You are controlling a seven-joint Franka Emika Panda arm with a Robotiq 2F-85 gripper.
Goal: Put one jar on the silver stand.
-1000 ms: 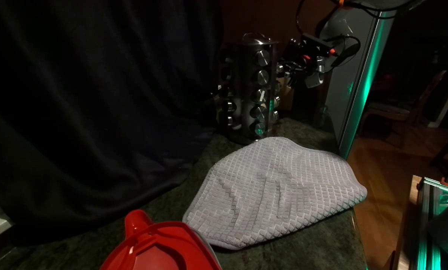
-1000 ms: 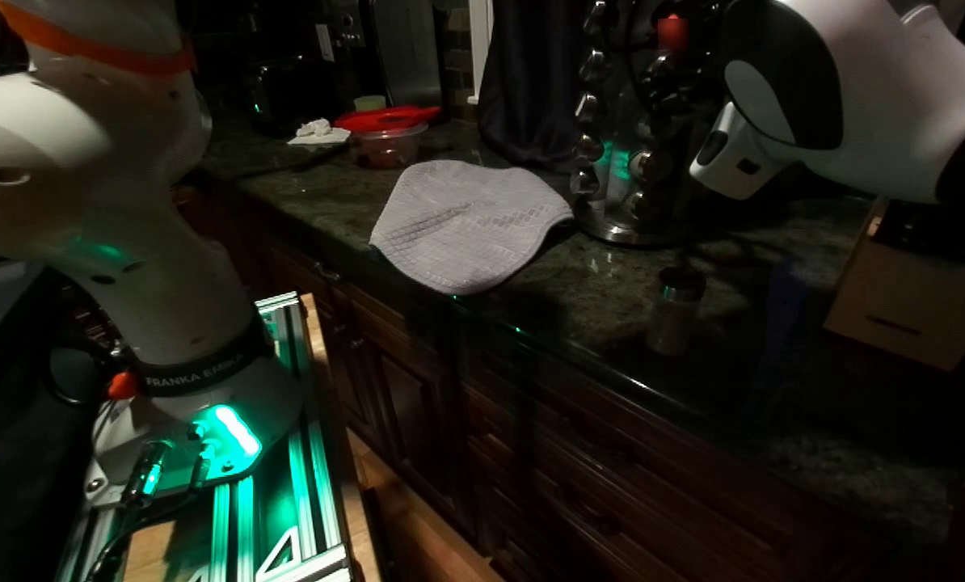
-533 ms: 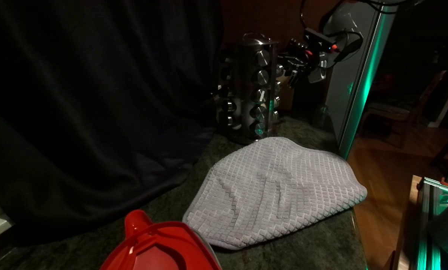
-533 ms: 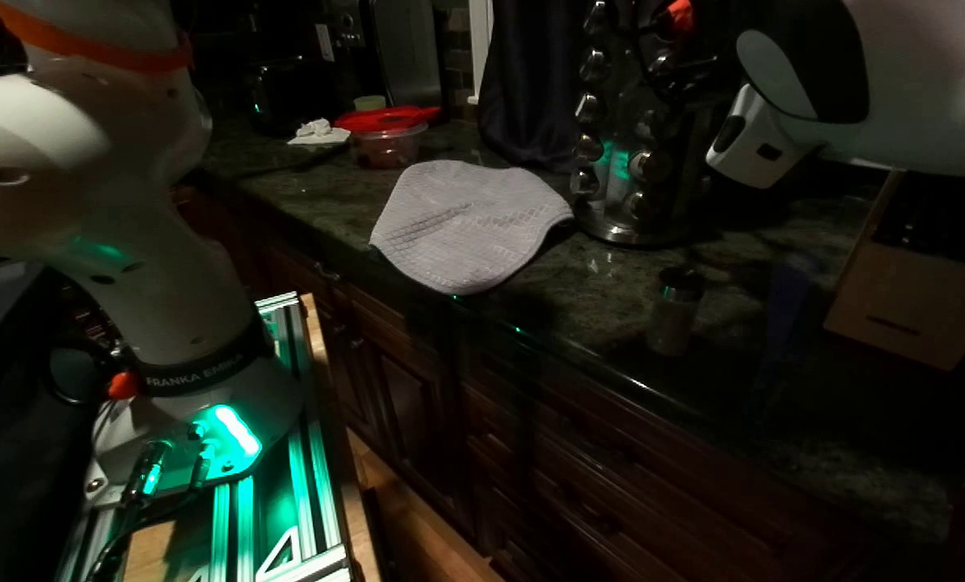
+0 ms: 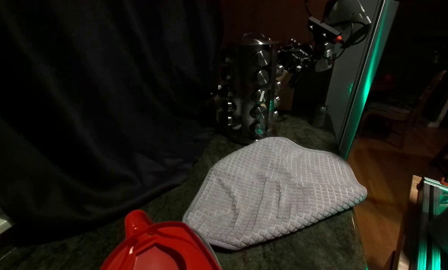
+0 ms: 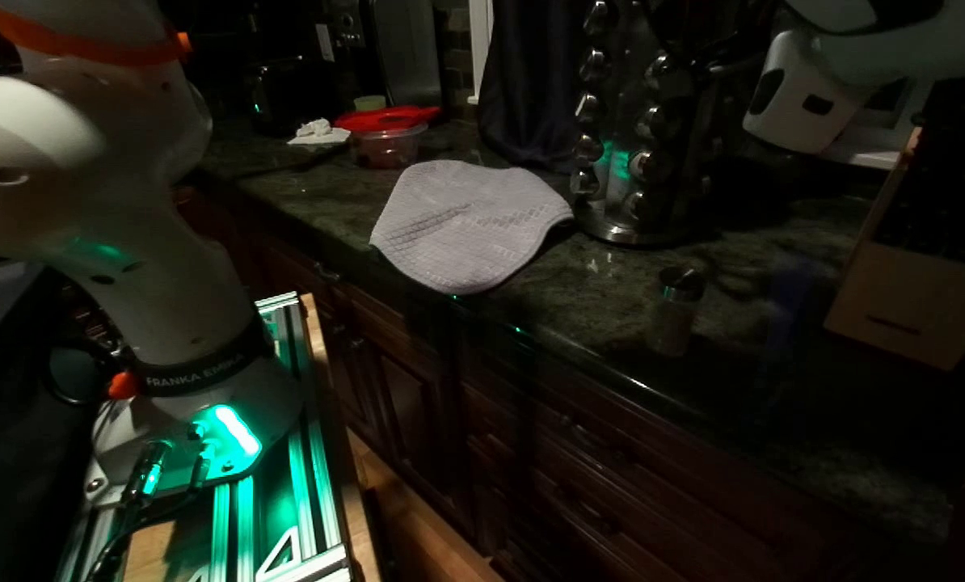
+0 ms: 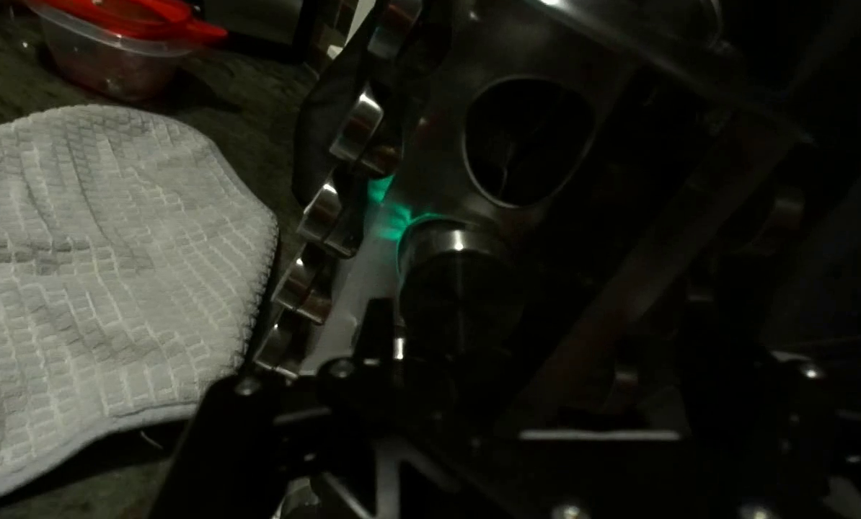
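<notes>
The silver stand [image 5: 244,84], a tall shiny rack, holds several jars whose round metal lids show in both exterior views. Close up in the wrist view, the stand [image 7: 434,148] has a dark, vacant-looking hole, with a silver-lidded jar [image 7: 459,249] seated in the one below. A loose jar [image 6: 675,315] with a metal lid stands upright on the counter near its front edge. My gripper [image 5: 286,69] is beside the stand's upper part, with its fingers spread. Seen from the wrist, one finger [image 7: 377,328] of my gripper shows and the opposite one is lost in darkness; nothing appears held.
A grey cloth [image 5: 280,187] lies in front of the stand. A red-lidded container [image 6: 385,133] sits further along the counter. The brownish knife block [image 6: 907,303] is behind the loose jar, and a dark curtain [image 5: 104,112] hangs along the wall.
In an exterior view the gripper has shifted slightly up and back from the stand, its fingers now looking wider apart. The arm also rose. The loose jar has stayed in place.
</notes>
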